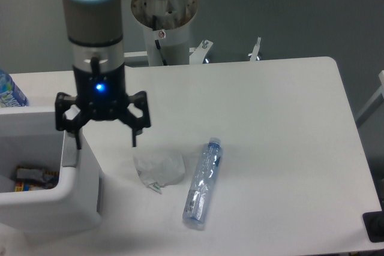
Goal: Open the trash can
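The trash can [78, 193] is a large white boxy bin at the left edge of the table. Its top stands uncovered, and some rubbish [33, 176] shows inside. A grey push tab [69, 156] sits on its right rim. My gripper [105, 142] hangs open just above that rim, pointing down. The left fingertip [78, 142] hovers over the tab, apparently clear of it. The right fingertip [134, 141] is outside the bin, above the table. Nothing is between the fingers.
A crumpled clear plastic bag [159, 168] lies on the table right of the bin. An empty clear bottle [203, 183] lies beside it. Another bottle with a blue label [8, 91] stands at the far left behind the bin. The robot base [165, 28] rises at the back.
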Tool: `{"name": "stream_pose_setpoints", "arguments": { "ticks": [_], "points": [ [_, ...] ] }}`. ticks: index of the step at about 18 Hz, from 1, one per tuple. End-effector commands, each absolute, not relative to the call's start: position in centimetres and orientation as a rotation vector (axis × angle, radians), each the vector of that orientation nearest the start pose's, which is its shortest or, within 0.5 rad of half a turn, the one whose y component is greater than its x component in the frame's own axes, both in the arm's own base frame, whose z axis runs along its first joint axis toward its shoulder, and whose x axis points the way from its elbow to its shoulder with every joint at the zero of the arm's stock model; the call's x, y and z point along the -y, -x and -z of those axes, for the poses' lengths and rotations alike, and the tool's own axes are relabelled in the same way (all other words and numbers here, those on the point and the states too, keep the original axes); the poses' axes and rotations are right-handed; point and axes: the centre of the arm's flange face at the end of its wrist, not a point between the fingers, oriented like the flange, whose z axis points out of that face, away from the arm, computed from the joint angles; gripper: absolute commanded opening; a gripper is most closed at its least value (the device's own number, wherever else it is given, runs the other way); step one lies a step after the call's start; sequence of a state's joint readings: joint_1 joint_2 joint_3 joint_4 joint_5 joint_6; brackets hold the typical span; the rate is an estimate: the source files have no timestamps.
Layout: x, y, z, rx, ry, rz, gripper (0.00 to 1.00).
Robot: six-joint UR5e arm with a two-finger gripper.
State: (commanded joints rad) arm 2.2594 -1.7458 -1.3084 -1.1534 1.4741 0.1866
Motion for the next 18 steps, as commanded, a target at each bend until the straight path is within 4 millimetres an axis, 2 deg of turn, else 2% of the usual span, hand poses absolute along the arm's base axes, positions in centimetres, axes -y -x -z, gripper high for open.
{"name": "stream_pose_setpoints", "arguments": {
  "ticks": [5,9,15,18],
  "points": [
    [-49.8,31.0,-58.2,0.398,2.797,-0.319,1.00],
    [-45.8,34.0,-57.6,0.245,2.961,-0.401,1.00],
    [-41.2,39.3,-57.5,0.262,3.003,-0.434,1.00],
    [-39.9,40.6,-57.7,0.286,3.004,-0.443,1.00]
  ]
}}
